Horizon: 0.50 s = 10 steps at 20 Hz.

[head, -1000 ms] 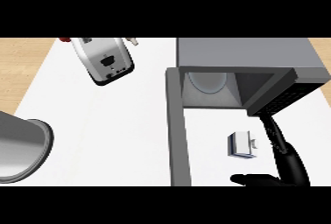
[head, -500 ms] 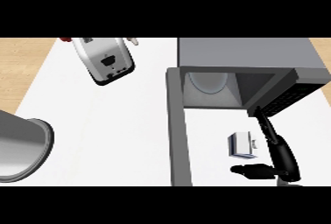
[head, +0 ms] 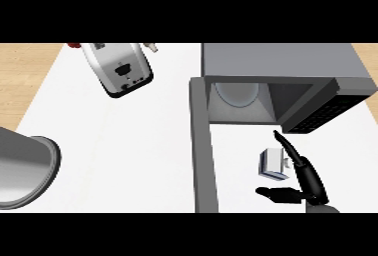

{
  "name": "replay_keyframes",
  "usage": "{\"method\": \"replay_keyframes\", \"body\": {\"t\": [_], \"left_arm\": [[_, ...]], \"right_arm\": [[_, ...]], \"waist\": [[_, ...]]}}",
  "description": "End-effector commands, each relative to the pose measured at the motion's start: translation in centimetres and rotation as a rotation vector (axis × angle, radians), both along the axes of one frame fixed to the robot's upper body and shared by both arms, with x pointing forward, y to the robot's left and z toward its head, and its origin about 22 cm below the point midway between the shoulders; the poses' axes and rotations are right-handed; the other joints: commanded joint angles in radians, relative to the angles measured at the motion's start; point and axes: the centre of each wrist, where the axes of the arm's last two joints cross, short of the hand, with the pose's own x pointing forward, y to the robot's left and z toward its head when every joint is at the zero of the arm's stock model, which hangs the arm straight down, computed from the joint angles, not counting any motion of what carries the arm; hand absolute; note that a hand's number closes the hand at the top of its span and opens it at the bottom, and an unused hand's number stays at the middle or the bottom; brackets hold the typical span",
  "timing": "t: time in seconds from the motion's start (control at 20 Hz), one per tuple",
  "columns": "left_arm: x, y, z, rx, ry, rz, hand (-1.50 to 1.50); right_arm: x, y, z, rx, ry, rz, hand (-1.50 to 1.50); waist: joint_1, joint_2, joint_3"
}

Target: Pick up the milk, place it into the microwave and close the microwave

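White counter [head: 133, 150] carries everything; at its far right corner the microwave [head: 280, 65] stands open and without the milk [head: 272, 163], which lies near the right front edge, not yet lifted. Right hand [head: 299, 170] reaches beside it, fingers straight, holding nothing. Grasping, placing and closing all remain.

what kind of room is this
Most likely a kitchen. An open microwave with its door swung out stands on a white counter, a toaster sits at the back, and a small milk carton stands in front of the microwave beside the robot's right hand.
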Motion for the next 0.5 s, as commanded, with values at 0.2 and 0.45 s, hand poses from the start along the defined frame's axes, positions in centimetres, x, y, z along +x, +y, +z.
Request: {"method": "replay_keyframes", "body": {"t": [0.2, 0.45], "left_arm": [[-0.8, -0.1, 0.9, -0.024, -0.001, 0.0, -1.5], [0.0, 1.0, 0.1, -0.027, 0.0, -0.005, -1.5]], "right_arm": [[-0.4, 1.0, -3.6, -0.11, -0.03, -0.05, -1.5], [2.2, -1.1, -2.6, -0.262, -0.081, -0.058, 1.5]], "waist": [[0.006, 0.004, 0.003], [0.003, 0.007, 0.003]]}}
